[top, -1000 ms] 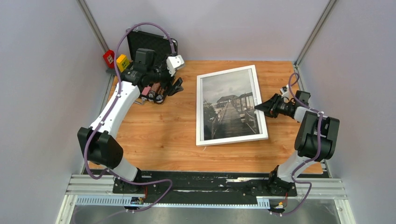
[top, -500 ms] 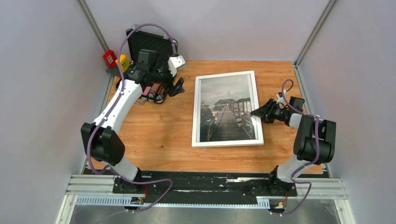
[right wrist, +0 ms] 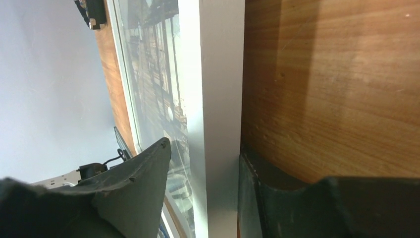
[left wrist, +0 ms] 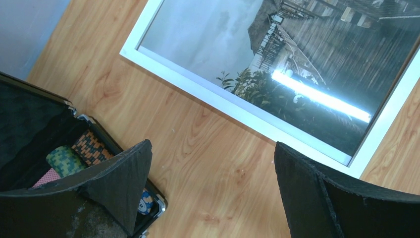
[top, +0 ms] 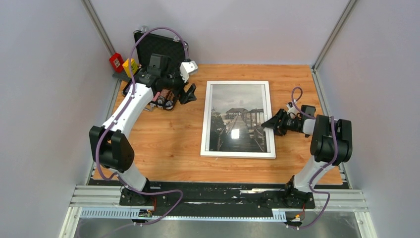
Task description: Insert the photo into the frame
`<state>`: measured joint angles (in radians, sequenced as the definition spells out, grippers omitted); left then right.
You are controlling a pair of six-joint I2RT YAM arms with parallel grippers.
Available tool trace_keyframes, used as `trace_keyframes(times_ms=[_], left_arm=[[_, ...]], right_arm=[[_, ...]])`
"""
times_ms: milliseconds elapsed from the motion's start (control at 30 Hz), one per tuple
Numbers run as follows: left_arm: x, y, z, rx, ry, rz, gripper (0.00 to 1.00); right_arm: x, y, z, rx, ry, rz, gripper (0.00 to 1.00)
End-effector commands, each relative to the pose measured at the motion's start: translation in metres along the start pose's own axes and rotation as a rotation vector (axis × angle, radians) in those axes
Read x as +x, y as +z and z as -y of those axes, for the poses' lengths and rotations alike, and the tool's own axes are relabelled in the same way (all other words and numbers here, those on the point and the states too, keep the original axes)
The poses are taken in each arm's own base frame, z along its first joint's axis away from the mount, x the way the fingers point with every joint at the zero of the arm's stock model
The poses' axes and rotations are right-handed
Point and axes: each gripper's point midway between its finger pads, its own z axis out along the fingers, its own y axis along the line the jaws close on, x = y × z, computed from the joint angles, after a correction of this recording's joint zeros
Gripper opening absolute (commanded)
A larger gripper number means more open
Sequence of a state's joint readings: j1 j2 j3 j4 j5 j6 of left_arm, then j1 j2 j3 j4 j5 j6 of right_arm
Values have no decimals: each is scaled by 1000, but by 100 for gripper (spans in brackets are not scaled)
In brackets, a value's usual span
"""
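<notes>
Frame (top: 204, 119) flat at bench (top: 163, 139) centre, pale rail; grey pier photo (top: 237, 106) inside, glare-streaked. Right gripper (top: 270, 124) jaws apart astride right rail; left gripper (top: 188, 93) agape, empty.

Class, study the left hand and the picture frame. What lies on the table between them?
Nothing: only bare wooden table separates the left hand and the frame, seen clearest in the left wrist view.

The frame (top: 238, 154) lies flat on the table (top: 168, 141), right of centre, with the photo (top: 237, 118) in it. The case (top: 156, 44) sits at the far left corner. The right gripper (top: 270, 123) straddles the frame's right edge.
</notes>
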<state>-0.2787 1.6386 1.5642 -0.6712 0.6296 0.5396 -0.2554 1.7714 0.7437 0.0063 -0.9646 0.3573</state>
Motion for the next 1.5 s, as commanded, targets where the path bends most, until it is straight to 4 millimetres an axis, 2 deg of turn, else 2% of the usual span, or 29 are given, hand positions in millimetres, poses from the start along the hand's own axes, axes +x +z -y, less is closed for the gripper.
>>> trace_keyframes(times_ms=[0,200,300,767,800,900,933,967,1000,1033,1133,1467], left_arm=[[-14,-4,-2,5,-1,32,100],[-9,0,-3,11,-6,24,100],[-6,1,-2,16,-13,18,100],[2,-2,-4,-69,-34,47,100],[9,-1,-4,-82,-44,33,100],[9,-5,-9,-142,-49,54,100],[17,-4,-11,-165,-62,38,100],[13,-7,-14,-190,-64,53,100],[21,-6,-16,-215,-77,38,100],[18,-8,-19,-238,-84,52,100],[29,-9,-24,-293,-116,38,100],[47,-13,-25,-371,-178,29,100]], right_arm=[[-15,2,-12,-44,-93,3,50],[-10,3,-7,-20,-73,-36,63],[-6,4,-1,0,-76,-55,65],[-11,-6,1,78,-142,-51,70],[-12,-7,0,83,-149,-49,70],[-14,-10,0,108,-168,-44,71],[-15,-12,0,119,-176,-40,71],[-17,-13,-1,130,-186,-36,71],[-19,-15,-1,140,-196,-29,71],[-20,-17,-2,148,-205,-23,71],[-26,-21,-2,180,-233,-2,72],[-39,-31,-1,263,-291,32,72]])
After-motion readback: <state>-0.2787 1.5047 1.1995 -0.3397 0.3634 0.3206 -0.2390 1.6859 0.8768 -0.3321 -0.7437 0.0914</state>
